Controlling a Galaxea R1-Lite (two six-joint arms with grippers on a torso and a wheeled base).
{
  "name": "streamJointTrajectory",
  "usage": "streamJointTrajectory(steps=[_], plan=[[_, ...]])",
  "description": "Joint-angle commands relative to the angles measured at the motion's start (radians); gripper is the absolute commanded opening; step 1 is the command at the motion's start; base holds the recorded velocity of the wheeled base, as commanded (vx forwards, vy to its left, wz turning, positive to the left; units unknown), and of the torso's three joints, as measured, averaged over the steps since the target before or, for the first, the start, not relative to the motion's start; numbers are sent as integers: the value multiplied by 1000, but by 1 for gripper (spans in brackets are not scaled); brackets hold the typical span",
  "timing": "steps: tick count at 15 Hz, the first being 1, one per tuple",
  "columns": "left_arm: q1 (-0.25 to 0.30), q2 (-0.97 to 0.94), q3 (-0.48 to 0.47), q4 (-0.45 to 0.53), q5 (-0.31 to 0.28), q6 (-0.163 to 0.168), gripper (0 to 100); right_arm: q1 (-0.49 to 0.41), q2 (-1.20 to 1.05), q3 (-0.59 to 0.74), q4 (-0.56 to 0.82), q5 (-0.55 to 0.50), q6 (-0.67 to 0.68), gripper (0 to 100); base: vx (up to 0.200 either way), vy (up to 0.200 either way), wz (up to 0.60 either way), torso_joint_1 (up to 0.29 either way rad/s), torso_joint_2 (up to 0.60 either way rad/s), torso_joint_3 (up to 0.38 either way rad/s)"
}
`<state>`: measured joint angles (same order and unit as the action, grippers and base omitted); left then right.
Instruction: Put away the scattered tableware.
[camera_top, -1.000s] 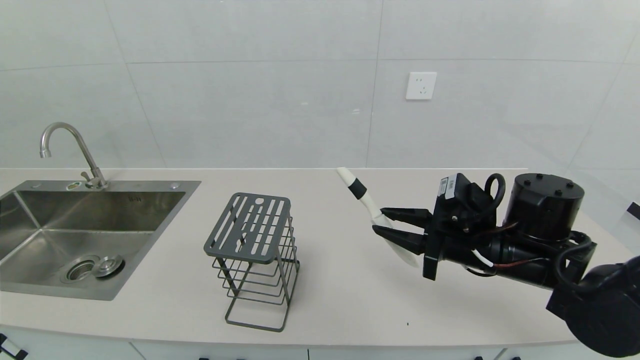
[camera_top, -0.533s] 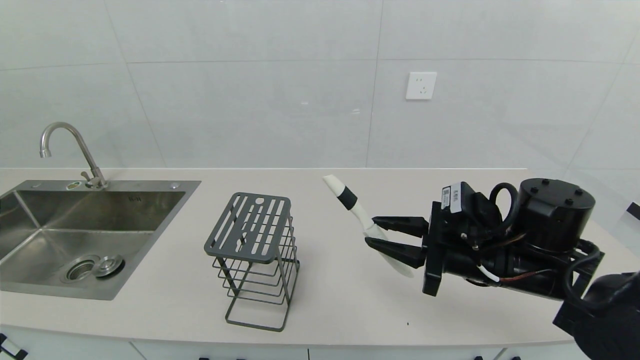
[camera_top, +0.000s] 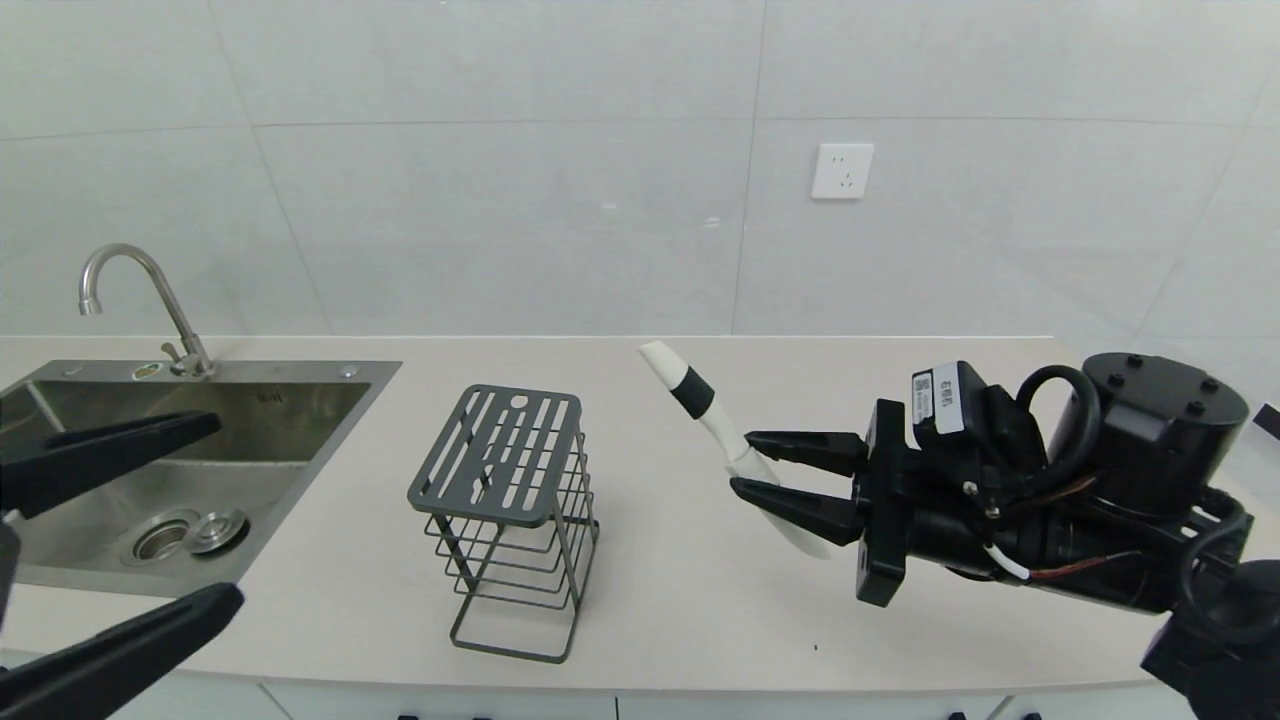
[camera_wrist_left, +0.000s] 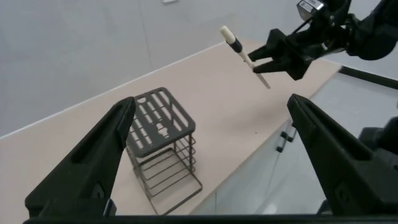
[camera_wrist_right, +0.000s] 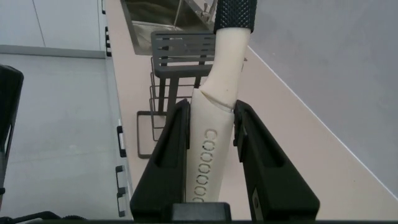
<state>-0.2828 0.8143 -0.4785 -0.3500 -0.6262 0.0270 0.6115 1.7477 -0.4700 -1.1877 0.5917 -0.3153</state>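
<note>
Head view: the right gripper (camera_top: 742, 460) hangs above the counter (camera_top: 680, 590), right of the rack (camera_top: 500, 455), its two fingers clamped on a white utensil (camera_top: 722, 428) with a black band. The utensil is in the air, tilted, its banded end up and toward the wall. Its lower part passes behind the lower finger and comes out again below it as a pale tip. Whether it is a knife or a spatula is hard to make out.

In the right wrist view, the fingers (camera_wrist_right: 177, 143) press the utensil (camera_wrist_right: 214, 143) from both sides. A row of small holes shows on its flat part, its far end is cut off by the frame, and it covers part of the rack (camera_wrist_right: 177, 59).

The left gripper (camera_top: 225, 508) is spread wide and grips nothing. It sits in front of the sink (camera_top: 300, 400), its fingers cut off by the frame edge.

From the left wrist view, the left gripper (camera_wrist_left: 211, 102) frames the rack (camera_wrist_left: 158, 124) on the counter, with the right gripper (camera_wrist_left: 255, 64) and utensil (camera_wrist_left: 233, 42) small and far off.

The rack stands upright, its slotted top level. The sink is cut off at the side, the faucet (camera_top: 170, 310) behind it.
</note>
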Motion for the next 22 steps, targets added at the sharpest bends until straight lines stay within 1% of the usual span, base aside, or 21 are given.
streamJointTrajectory(steps=[1, 2, 3, 4, 6, 7, 9, 10, 12, 14, 15, 16, 18, 19, 20, 21, 22], plan=[[-22, 195, -6, -73, -69, -1, 100, -7, -17, 45, -24, 0, 4, 0, 0, 0, 0, 0, 0, 0], [-26, 233, -8, -110, -98, -1, 100, -9, -16, 53, -43, -1, 5, 0, 0, 0, 0, 0, 0, 0], [-29, 289, -5, -176, -130, 4, 100, -10, -16, 57, -69, -1, 13, 0, 0, 0, 0, 0, 0, 0], [-39, 332, -3, -221, -138, 5, 100, -12, -16, 56, -92, -1, 32, 0, 0, 0, 0, 0, 0, 0], [-81, 385, -9, -267, -139, 4, 100, -10, -5, 50, -161, 2, 70, 0, 0, 0, 0, 0, 0, 0], [-130, 434, -23, -317, -139, 2, 100, -1, 23, 42, -214, 2, 117, 0, 0, 0, 0, 0, 0, 0], [-205, 503, -28, -411, -139, 1, 100, -1, 59, 51, -283, 2, 145, 0, 0, 0, 0, 0, 0, 0], [-225, 533, -28, -448, -138, 1, 100, -2, 64, 54, -300, 2, 150, 0, 0, 0, 0, 0, 0, 0], [-245, 609, -29, -547, -138, 1, 100, -1, 64, 56, -345, 2, 174, 0, 0, 0, 0, 0, 0, 0], [-254, 678, -29, -652, -139, -6, 100, -1, 64, 59, -357, 2, 183, 0, 0, 0, 0, 0, 0, 0], [-257, 692, -29, -672, -139, -13, 100, -1, 64, 60, -357, 2, 183, 0, 0, 0, 0, 0, 0, 0], [-277, 729, -31, -747, -141, -62, 100, 1, 62, 67, -375, 2, 185, 0, 0, 0, 0, 0, 0, 0], [-319, 776, -60, -865, -168, -188, 100, 13, 61, 73, -383, 2, 200, 0, 0, 0, 0, 0, 0, 0], [-326, 795, -68, -906, -175, -225, 100, 13, 61, 73, -383, 2, 202, 0, 0, 0, 0, 0, 0, 0], [-337, 838, -88, -969, -176, -277, 100, 16, 58, 71, -383, 2, 202, 0, 0, 0, 0, 0, 0, 0], [-338, 867, -100, -1009, -176, -299, 100, 24, 53, 71, -383, 2, 202, 0, 0, 0, 0, 0, 0, 0], [-342, 895, -103, -1044, -175, -308, 100, 27, 52, 65, -383, 2, 202, 0, 0, 0, 0, 0, 0, 0]])
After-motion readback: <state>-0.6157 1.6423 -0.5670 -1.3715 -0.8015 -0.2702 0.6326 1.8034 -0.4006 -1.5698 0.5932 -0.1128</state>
